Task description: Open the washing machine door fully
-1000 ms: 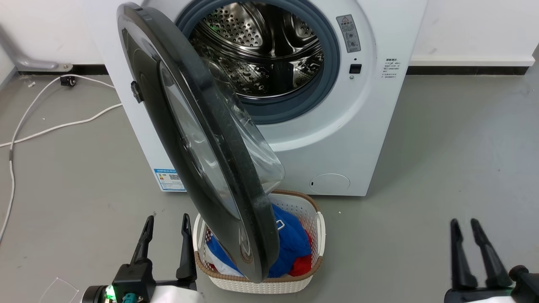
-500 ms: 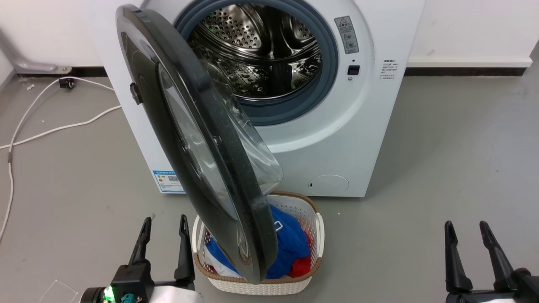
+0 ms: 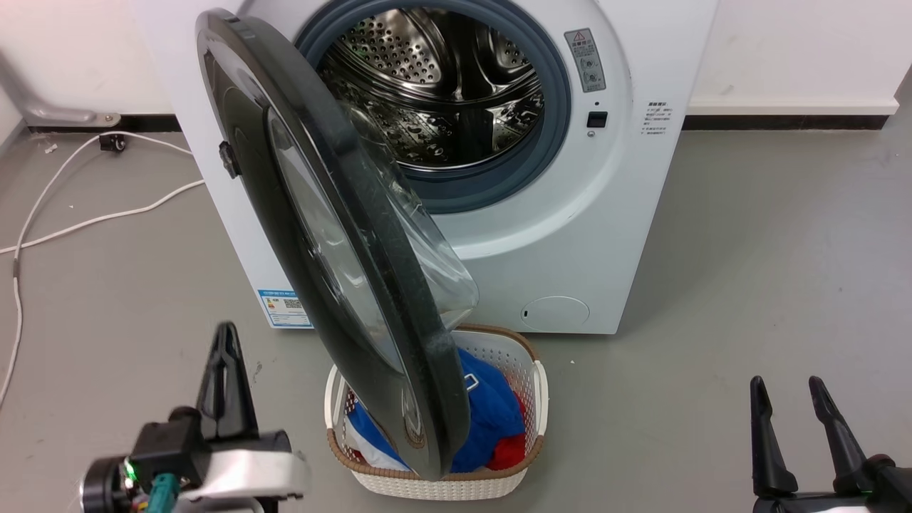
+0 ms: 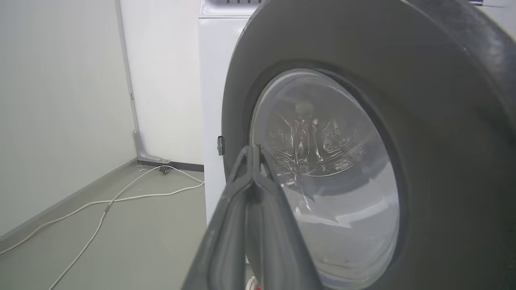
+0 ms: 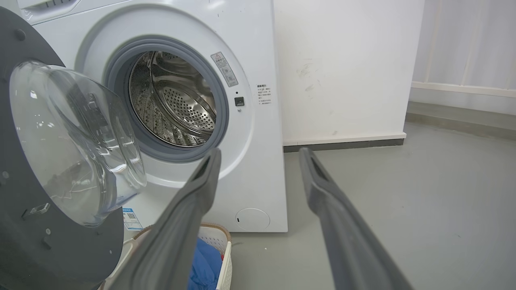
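- Jaws of the left gripper (image 3: 226, 331) are pressing together, having closed and swung leftward since half a second ago; the left wrist view is showing their tips before the washing machine door (image 4: 443, 161).
- Well apart, the right gripper (image 3: 785, 385) is holding its jaws wide, empty.
- That door is hanging partly open, unmoved, hiding part of the laundry basket (image 3: 541, 392).
- Behind, the washing machine (image 3: 570, 235) is standing, top cut off.

Glossy black washing machine door (image 3: 242, 142) with clear glass bowl (image 3: 427, 263), shiny perforated steel drum (image 3: 442, 78), matt grey rubber ring (image 3: 499, 185), white plastic basket (image 3: 442, 488)
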You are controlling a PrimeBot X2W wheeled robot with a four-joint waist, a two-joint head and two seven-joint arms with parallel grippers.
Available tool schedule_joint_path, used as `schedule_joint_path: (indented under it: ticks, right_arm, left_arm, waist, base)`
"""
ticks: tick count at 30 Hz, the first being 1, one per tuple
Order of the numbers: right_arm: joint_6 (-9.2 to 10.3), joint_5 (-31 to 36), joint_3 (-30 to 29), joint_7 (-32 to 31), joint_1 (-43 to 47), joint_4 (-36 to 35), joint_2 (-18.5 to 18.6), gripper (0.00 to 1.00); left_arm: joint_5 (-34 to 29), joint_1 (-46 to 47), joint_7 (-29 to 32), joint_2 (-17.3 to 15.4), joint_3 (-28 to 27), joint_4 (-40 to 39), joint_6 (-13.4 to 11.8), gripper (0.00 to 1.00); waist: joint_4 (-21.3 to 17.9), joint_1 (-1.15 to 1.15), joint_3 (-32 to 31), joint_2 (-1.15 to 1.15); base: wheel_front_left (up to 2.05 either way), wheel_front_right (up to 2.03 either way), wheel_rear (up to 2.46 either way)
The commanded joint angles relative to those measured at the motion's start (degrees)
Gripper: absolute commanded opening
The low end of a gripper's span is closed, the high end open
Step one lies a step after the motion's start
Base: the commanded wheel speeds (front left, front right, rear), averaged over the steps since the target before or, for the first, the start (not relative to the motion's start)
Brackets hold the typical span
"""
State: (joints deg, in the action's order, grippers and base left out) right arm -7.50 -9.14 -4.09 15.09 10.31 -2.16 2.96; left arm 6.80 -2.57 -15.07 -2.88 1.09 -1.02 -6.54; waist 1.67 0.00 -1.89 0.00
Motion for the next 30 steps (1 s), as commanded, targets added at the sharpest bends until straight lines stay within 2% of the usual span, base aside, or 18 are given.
schedule_joint_path:
  ticks: [1, 6, 7, 10, 20, 30]
  right_arm:
    - [0.01, -0.30, -0.02, 0.10, -0.06, -0.03, -0.16, 1.00]
    - [0.01, 0.01, 0.36, 0.10, -0.28, -0.12, -0.16, 1.00]
    - [0.01, 0.16, 0.46, 0.10, -0.39, -0.12, -0.16, 1.00]
    - [0.01, 0.09, 0.58, 0.10, -0.32, -0.09, -0.16, 1.00]
    - [0.01, 0.50, 1.38, 0.10, -0.37, -0.10, -0.16, 1.00]
    - [0.01, 0.86, 1.94, 0.10, -0.85, 0.27, -0.16, 1.00]
  left_arm:
    - [-0.87, 1.49, -0.16, 0.01, -0.82, -1.25, 0.57, 0.00]
    - [-2.80, 5.61, -0.16, -0.48, -3.37, -5.97, 2.52, 0.00]
    - [-3.87, 7.86, -0.15, -0.46, -3.43, -9.63, 3.73, 0.00]
    - [-4.81, 9.48, -0.15, -0.32, -1.48, -13.44, 4.58, 0.00]
    - [-4.89, 13.58, -0.15, -0.03, 10.64, -18.29, 6.91, 0.00]
    - [-2.99, 15.36, -0.15, 0.01, 23.20, -17.55, 6.40, 0.00]
  waist:
    - [0.01, 0.00, 0.07, 0.00]
    - [-0.23, 0.00, 0.31, 0.00]
    - [-0.49, 0.00, 0.42, 0.00]
    - [-0.65, 0.00, 0.52, 0.00]
    - [-0.66, 0.00, 1.00, 0.00]
    - [-0.87, 0.00, 1.24, 0.00]
  base:
    - [0.00, 0.00, 0.00]
    - [0.00, 0.00, 0.00]
    - [0.00, 0.00, 0.00]
    - [0.00, 0.00, 0.00]
    - [0.00, 0.00, 0.00]
    - [0.00, 0.00, 0.00]
